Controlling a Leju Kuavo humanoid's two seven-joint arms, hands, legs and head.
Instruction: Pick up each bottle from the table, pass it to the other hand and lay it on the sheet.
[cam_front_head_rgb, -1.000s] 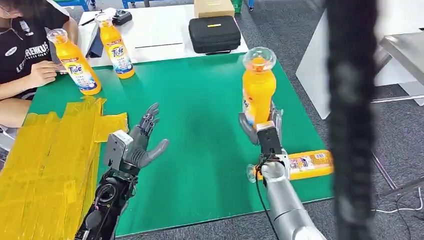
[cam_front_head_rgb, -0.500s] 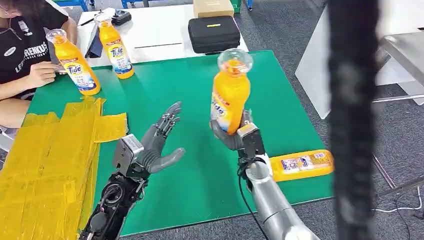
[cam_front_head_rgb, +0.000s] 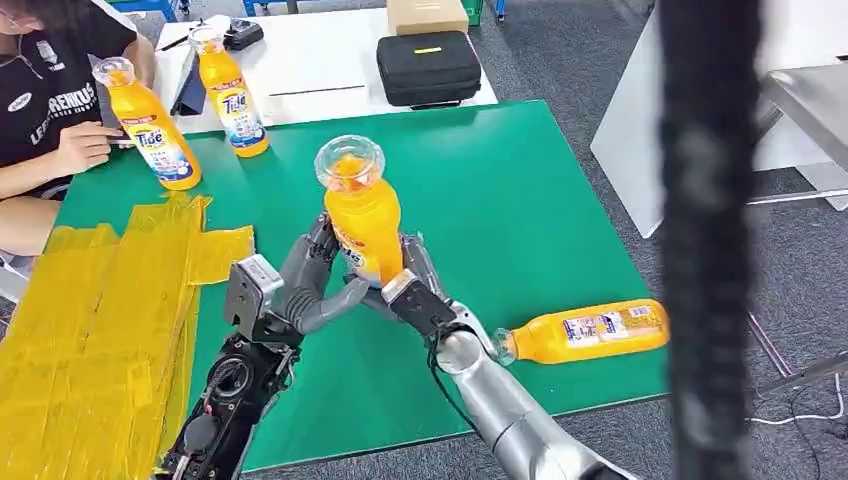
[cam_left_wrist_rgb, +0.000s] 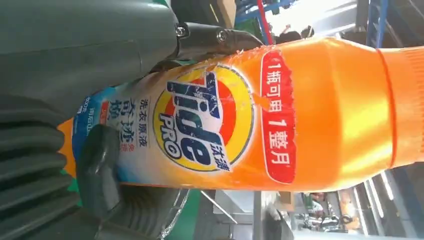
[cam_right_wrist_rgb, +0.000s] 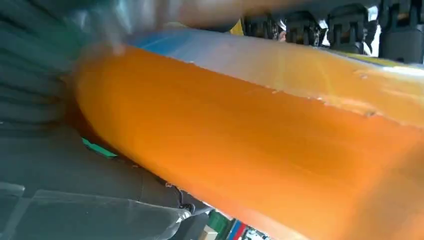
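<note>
From the head view, the right hand (cam_front_head_rgb: 412, 292) holds an orange bottle (cam_front_head_rgb: 362, 213) upright by its lower part above the green table (cam_front_head_rgb: 500, 180), clear cap up, and the left hand (cam_front_head_rgb: 305, 290) is against the bottle's other side, fingers up along it and thumb under; whether it grips yet cannot be told here. A second bottle (cam_front_head_rgb: 590, 331) lies on its side near the table's right front edge, just beside the right forearm. Two more bottles (cam_front_head_rgb: 150, 125) stand at the far left, labels reading "Tide", next to a seated person (cam_front_head_rgb: 50, 90). The yellow sheet (cam_front_head_rgb: 100, 310) covers the table's left side, and a black case (cam_front_head_rgb: 428, 66) sits on a white table behind. The left wrist view adds the held bottle's label (cam_left_wrist_rgb: 200, 122), "Tide PRO" with Chinese text, and the grey thumb (cam_left_wrist_rgb: 97, 170) pressed on it. The right wrist view shows blurred orange bottle wall (cam_right_wrist_rgb: 250, 150) against the right hand's grey palm (cam_right_wrist_rgb: 75, 200).
</note>
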